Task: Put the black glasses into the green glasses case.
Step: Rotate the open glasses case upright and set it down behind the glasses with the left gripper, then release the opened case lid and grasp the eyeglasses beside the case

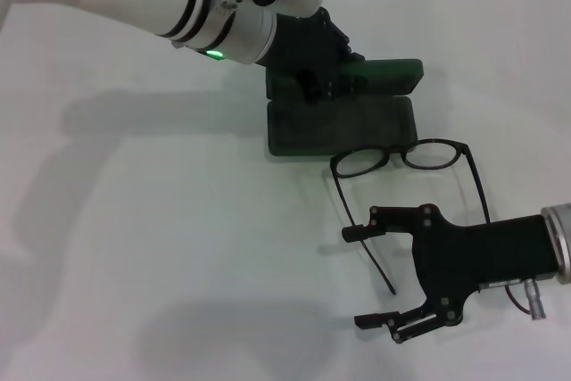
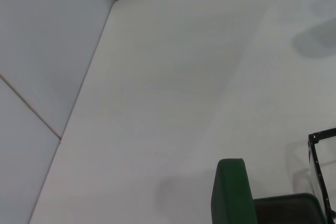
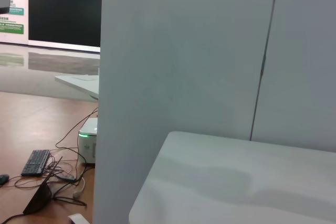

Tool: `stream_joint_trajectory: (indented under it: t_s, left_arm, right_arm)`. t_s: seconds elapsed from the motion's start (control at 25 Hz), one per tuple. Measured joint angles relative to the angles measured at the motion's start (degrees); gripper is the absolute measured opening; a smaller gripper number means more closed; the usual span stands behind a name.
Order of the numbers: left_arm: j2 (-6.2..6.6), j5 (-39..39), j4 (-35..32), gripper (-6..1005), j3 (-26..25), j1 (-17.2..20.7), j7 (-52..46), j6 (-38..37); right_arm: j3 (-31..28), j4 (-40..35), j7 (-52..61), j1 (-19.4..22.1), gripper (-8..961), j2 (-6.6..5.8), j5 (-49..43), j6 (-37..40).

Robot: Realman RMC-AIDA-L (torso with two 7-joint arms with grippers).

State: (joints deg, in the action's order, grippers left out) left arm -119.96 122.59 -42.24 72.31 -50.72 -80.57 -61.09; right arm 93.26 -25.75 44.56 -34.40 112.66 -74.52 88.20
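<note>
The green glasses case (image 1: 341, 122) lies open at the table's middle far side, its lid (image 1: 389, 74) tipped back and its dark lining facing up. My left gripper (image 1: 318, 67) sits over the case's hinge side, at the lid's middle. The black glasses (image 1: 406, 157) lie unfolded on the table just in front of the case, temple arms pointing toward me. In front of them my right gripper (image 1: 361, 277) is open low over the table, its fingers either side of the left temple arm's end. The left wrist view shows the case's edge (image 2: 229, 192) and a glasses corner (image 2: 318, 145).
The white table (image 1: 161, 247) stretches wide to the left and front. A white wall panel (image 2: 47, 51) borders the table's far edge. The right wrist view shows only the table's corner (image 3: 236, 182), wall panels and a room floor with cables beyond.
</note>
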Motion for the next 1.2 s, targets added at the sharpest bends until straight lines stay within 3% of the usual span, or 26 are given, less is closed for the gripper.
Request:
stream_joint_trajectory:
  t_s: [0.44,0.64,0.72,0.88,0.92,1.04,1.2]
  left_arm:
    - [0.03,-0.36,-0.06,298,-0.28,0.56,0.02,0.21]
    - [0.13,-12.66,-1.6,406,-0.43,4.32,2.26,0.42]
    - [0.2,-19.41,-2.24,450,-0.62,7.05,4.18,0.01]
    - [0.23,-32.26,-3.76,451,-0.99,14.22,9.32,-3.27]
    - [0.22,-34.66,-3.98,451,-0.99,15.7,10.24,-4.08]
    - [0.31,-43.04,-4.11,451,-1.13,20.95,12.48,-6.44]
    - [0.36,-49.94,-2.64,453,-2.76,25.36,12.66,-6.79]
  right_arm:
    - [-3.07,0.23,0.31,0.11,848,0.17,0.04,-1.62]
    - [-9.61,-0.61,1.28,1.07,847,0.88,0.08,-1.9]
    - [-13.08,-3.53,5.38,1.34,846,0.45,-0.92,-2.71]
    - [-14.61,-15.92,21.74,1.22,845,-2.81,-10.01,-5.49]
    - [-15.17,-20.66,26.34,1.0,845,-3.12,-14.39,-6.07]
    - [-17.29,-29.64,35.51,0.71,844,-2.69,-26.74,-6.92]
    - [-19.49,-37.49,45.27,-2.27,843,-0.39,-42.54,-6.62]
